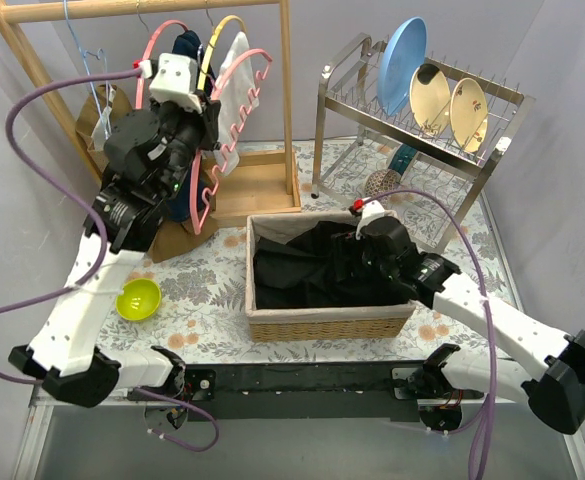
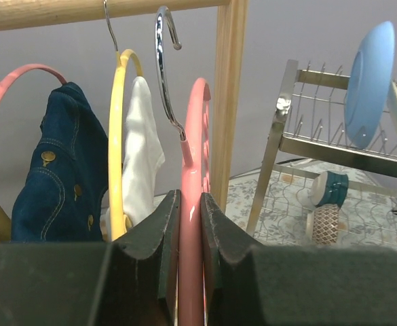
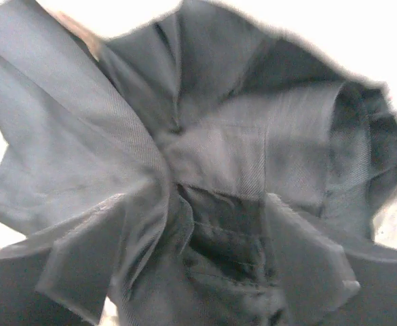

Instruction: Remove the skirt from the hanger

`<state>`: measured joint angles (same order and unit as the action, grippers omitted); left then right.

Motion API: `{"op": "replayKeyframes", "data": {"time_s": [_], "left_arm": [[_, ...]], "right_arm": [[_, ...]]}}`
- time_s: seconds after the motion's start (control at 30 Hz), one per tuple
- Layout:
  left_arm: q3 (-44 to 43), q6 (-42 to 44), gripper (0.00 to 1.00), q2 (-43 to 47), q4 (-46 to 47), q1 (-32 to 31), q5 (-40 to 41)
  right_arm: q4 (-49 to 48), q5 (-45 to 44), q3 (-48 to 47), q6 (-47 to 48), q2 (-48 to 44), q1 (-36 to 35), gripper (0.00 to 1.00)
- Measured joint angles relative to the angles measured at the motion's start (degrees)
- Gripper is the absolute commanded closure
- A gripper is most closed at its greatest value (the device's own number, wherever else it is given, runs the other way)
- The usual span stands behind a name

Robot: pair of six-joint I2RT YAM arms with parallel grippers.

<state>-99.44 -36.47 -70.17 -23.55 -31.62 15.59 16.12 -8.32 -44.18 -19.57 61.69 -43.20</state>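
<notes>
Black skirt (image 1: 302, 265) heaped in the basket (image 1: 327, 322) lies under the right gripper (image 3: 215, 210), jaws apart, while at eleven o'clock the left gripper (image 2: 190, 198) pinches a pink hanger (image 2: 193, 176).

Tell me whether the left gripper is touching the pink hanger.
Touching. In the left wrist view both fingers of the left gripper press against the pink hanger, no gap.

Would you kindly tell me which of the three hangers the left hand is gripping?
The bare pink hanger with the chrome hook, nearest the wooden post; the yellow hanger carries a white garment, the other pink hanger a denim garment.
</notes>
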Motion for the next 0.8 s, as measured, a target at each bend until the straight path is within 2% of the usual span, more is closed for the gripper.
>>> {"op": "replayKeyframes", "data": {"time_s": [0.33, 0.57, 0.8], "left_arm": [[-7.52, 4.37, 1.0, -13.6, 1.38, 0.0, 5.51], [-13.11, 5.66, 1.0, -21.81, 4.22, 0.0, 6.25], [-16.39, 7.21, 1.0, -25.68, 9.14, 0.0, 6.29]], "right_arm": [[1.68, 2.71, -8.04, -0.74, -12.68, 0.0, 0.02], [-0.26, 7.39, -7.82, -2.89, -16.41, 0.0, 0.03], [-3.04, 10.08, -5.62, -4.37, -19.96, -0.02, 0.03]]}}
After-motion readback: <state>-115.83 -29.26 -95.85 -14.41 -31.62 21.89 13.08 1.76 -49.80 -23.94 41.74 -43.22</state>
